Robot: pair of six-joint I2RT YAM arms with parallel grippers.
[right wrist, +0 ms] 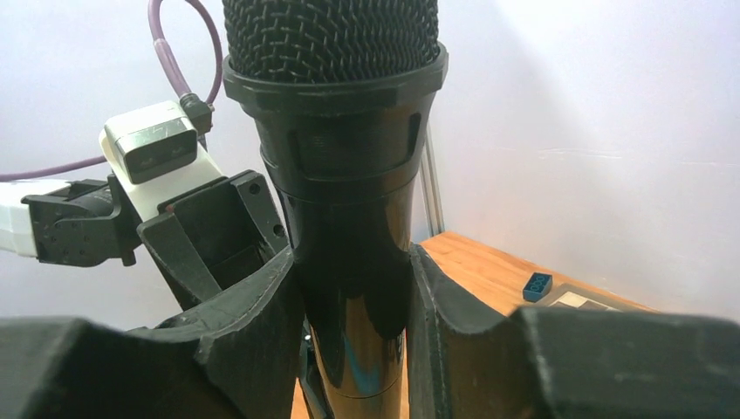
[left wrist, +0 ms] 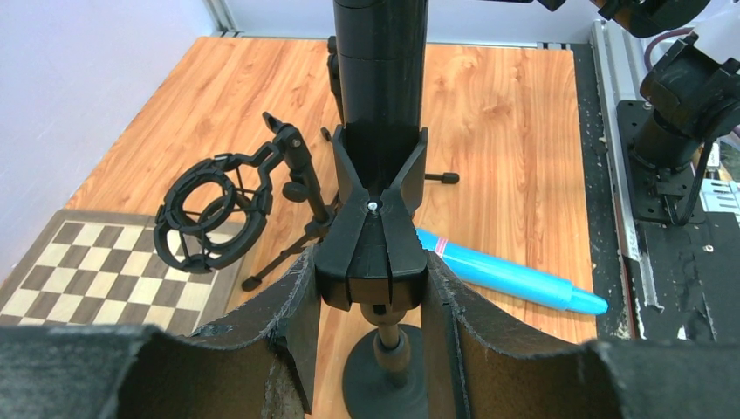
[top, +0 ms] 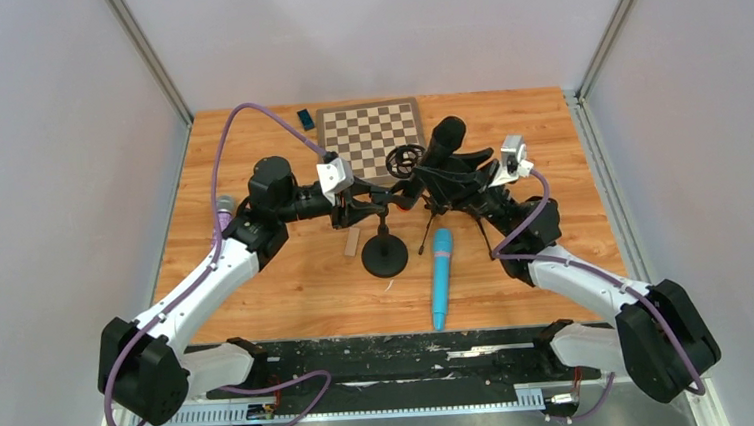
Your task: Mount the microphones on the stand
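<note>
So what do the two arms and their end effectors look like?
Left arm and right arm: white shells, black joints, black bases. A purple cable runs along each, a white camera block at each wrist. End effector fingers are black.

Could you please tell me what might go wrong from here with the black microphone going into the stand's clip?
1. The left end effector pinches the clip around the black microphone; releasing before it seats could let it tilt or slip.
2. The right end effector grips the microphone high on the stand, whose round base is small; a sideways push could topple it onto the blue microphone or the shock-mount tripod nearby.
</note>
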